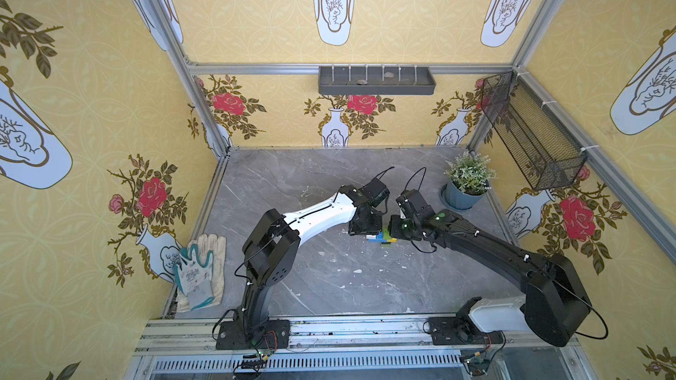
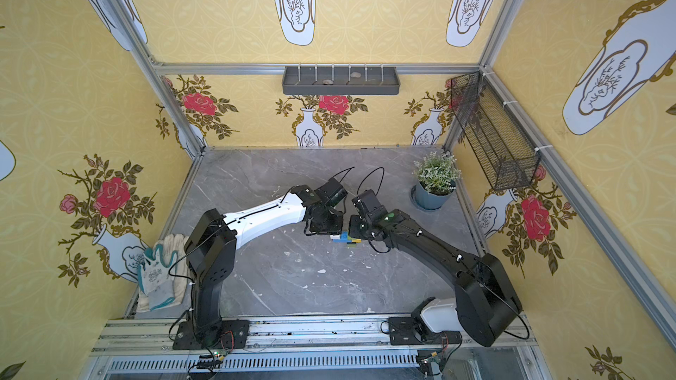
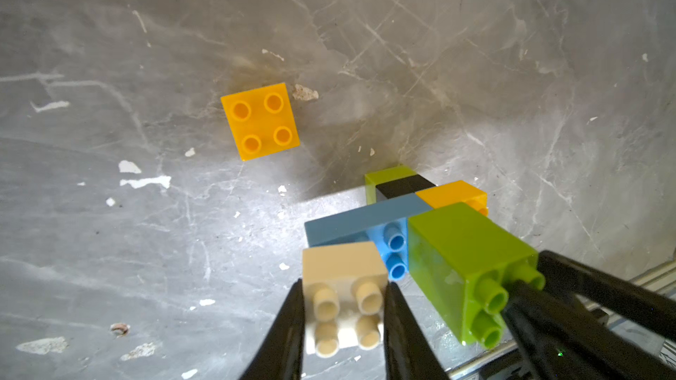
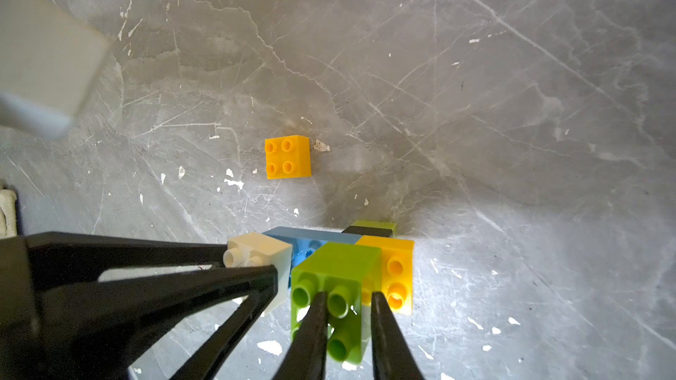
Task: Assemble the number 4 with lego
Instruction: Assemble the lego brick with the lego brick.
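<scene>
left gripper (image 3: 345,286) clamped on white brick (image 3: 344,265) | right gripper (image 4: 348,296) clamped on lime brick (image 4: 336,261) | risk: if your arms diverge, you could split the number 4 (image 3: 365,217); yellow brick (image 3: 259,120) beyond it unattached

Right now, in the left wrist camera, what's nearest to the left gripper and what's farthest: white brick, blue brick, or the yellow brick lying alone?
1. White brick: pinched in the left gripper.
2. Blue brick: joined on just behind the white one.
3. Loose yellow brick: alone on the table, far beyond both.
</scene>
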Robot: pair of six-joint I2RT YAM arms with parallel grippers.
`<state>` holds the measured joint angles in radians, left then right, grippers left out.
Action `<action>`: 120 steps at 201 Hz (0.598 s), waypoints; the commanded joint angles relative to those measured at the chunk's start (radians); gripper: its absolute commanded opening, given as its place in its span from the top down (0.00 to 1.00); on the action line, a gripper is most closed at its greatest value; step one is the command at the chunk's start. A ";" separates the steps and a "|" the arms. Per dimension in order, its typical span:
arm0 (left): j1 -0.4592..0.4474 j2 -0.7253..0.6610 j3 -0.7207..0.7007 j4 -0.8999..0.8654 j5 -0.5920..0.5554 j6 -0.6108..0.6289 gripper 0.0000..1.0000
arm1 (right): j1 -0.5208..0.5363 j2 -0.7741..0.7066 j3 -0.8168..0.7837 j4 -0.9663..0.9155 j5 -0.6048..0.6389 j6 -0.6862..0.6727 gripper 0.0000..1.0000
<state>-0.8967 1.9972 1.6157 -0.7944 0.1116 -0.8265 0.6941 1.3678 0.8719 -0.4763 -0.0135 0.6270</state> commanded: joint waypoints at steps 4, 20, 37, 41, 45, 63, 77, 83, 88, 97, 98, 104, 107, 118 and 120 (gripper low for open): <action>-0.002 0.016 0.012 -0.012 -0.010 -0.015 0.82 | -0.001 0.011 -0.022 -0.248 0.029 -0.017 0.77; -0.004 0.018 0.017 -0.011 -0.014 -0.021 0.82 | 0.000 0.007 -0.024 -0.247 0.027 -0.017 0.77; -0.005 0.021 0.023 -0.013 -0.016 -0.025 0.82 | -0.001 0.007 -0.024 -0.246 0.028 -0.018 0.77; -0.005 0.024 0.024 -0.014 -0.018 -0.024 0.82 | 0.000 0.007 -0.024 -0.246 0.027 -0.018 0.77; -0.004 0.026 0.026 -0.019 -0.020 -0.025 0.82 | 0.001 0.007 -0.024 -0.246 0.028 -0.019 0.77; -0.007 0.033 0.031 -0.026 -0.020 -0.033 0.82 | 0.000 0.010 -0.024 -0.245 0.025 -0.021 0.77; -0.011 0.037 0.031 -0.030 -0.016 -0.040 0.82 | 0.001 0.011 -0.026 -0.241 0.025 -0.020 0.77; -0.011 0.041 0.032 -0.031 -0.016 -0.040 0.82 | 0.000 0.010 -0.027 -0.240 0.024 -0.020 0.77; -0.013 0.044 0.035 -0.034 -0.016 -0.040 0.82 | 0.000 0.010 -0.027 -0.240 0.023 -0.020 0.77; -0.015 0.049 0.039 -0.039 -0.016 -0.037 0.82 | 0.000 0.009 -0.028 -0.240 0.024 -0.021 0.78; -0.016 0.049 0.039 -0.040 -0.016 -0.036 0.82 | 0.000 0.009 -0.028 -0.240 0.024 -0.022 0.78; -0.016 0.054 0.042 -0.046 -0.018 -0.036 0.82 | 0.001 0.009 -0.027 -0.240 0.024 -0.022 0.78; -0.017 0.055 0.044 -0.049 -0.019 -0.037 0.82 | 0.001 0.009 -0.028 -0.240 0.023 -0.022 0.78; -0.018 0.060 0.046 -0.056 -0.024 -0.035 0.82 | 0.001 0.010 -0.028 -0.240 0.024 -0.022 0.77; -0.018 0.060 0.046 -0.058 -0.025 -0.036 0.82 | 0.000 0.010 -0.028 -0.240 0.024 -0.022 0.78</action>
<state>-0.9096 2.0327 1.6615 -0.8124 0.0864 -0.8646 0.6941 1.3621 0.8646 -0.4717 -0.0135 0.6266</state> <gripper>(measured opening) 0.312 0.225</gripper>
